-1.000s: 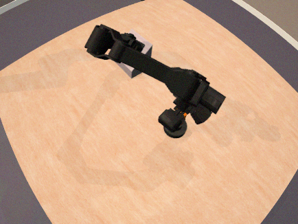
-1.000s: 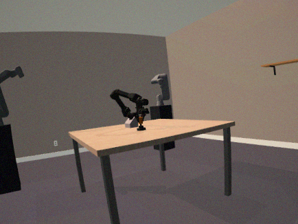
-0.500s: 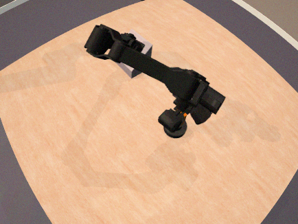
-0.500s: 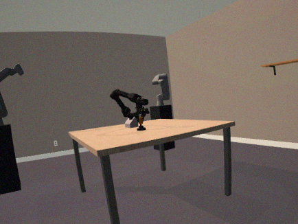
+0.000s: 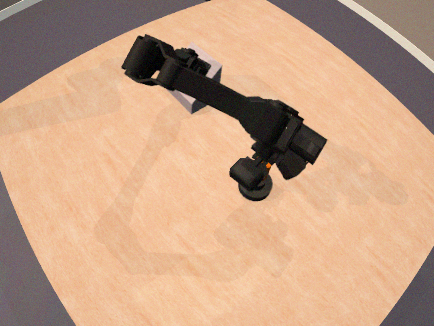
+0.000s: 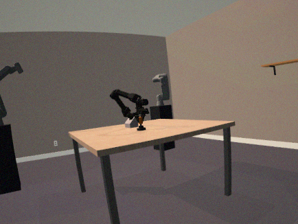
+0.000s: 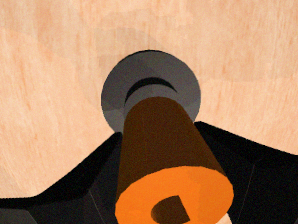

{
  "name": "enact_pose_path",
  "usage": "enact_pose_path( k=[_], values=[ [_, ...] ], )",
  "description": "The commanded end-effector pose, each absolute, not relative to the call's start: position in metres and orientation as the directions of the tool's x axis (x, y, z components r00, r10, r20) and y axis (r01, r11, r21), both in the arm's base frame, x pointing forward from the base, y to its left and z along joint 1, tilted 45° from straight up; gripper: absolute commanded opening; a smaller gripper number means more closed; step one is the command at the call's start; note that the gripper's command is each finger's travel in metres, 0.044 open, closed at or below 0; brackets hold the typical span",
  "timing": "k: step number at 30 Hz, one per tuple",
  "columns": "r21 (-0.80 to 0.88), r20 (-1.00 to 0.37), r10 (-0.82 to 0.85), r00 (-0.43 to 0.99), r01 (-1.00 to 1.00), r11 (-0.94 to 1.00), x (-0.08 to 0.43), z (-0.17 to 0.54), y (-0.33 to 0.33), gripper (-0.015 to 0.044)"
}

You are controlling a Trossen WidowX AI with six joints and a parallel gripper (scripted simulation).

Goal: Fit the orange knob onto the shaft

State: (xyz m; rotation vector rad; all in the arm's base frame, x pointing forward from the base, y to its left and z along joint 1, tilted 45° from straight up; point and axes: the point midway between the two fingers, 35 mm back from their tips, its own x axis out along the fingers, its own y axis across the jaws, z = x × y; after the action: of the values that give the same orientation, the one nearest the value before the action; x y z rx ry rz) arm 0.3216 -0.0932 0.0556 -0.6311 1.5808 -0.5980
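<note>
The orange knob [image 5: 268, 165] [image 6: 140, 120] [image 7: 160, 142] is held between the fingers of my gripper [image 5: 267, 168] [image 6: 140, 118] [image 7: 158, 134], which is shut on it. In the wrist view its orange end face with the D-shaped hole faces the camera, and its darker side runs towards the pedestal. The round dark pedestal [image 5: 255, 195] [image 6: 141, 129] [image 7: 117, 77] stands on the table below the knob. In the exterior view a short dark stretch shows between knob and pedestal. The shaft's flat side is hidden, and I cannot tell whether the knob touches the shaft.
A pale grey block [image 5: 187, 102] [image 6: 130, 124] stands on the wooden table [image 5: 165, 295] [image 6: 192, 128], partly under the arm in the top view. The arm reaches over it towards the pedestal. Other robot arms on black stands are in the background beyond the table in the exterior view.
</note>
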Motion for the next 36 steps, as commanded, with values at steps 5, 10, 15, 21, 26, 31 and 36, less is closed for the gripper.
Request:
enact_pose_path(
  k=[5, 10, 15, 21, 26, 31, 36],
  values=[
    [-0.701, -0.707, -0.703, -0.081, -0.058, 0.711, 0.321, 0.054, -0.0928, 0.0],
    [-0.701, -0.707, -0.703, -0.081, -0.058, 0.711, 0.3214, 0.0539, -0.0933, 0.0],
    [-0.701, -0.707, -0.703, -0.081, -0.058, 0.711, 0.3222, 0.0571, -0.0912, 0.0],
    [-0.69, -0.707, -0.703, -0.081, -0.143, 0.71, 0.3218, 0.0585, -0.0904, 0.0],
    [-0.665, -0.707, -0.703, -0.081, -0.264, 0.699, 0.3234, 0.0595, -0.091, 0.0],
    [-0.665, -0.707, -0.703, -0.081, -0.264, 0.699, 0.3263, 0.0588, -0.0925, 0.0],
    [-0.665, -0.707, -0.703, -0.081, -0.264, 0.699, 0.3289, 0.0596, -0.0938, 0.0]
  ],
)
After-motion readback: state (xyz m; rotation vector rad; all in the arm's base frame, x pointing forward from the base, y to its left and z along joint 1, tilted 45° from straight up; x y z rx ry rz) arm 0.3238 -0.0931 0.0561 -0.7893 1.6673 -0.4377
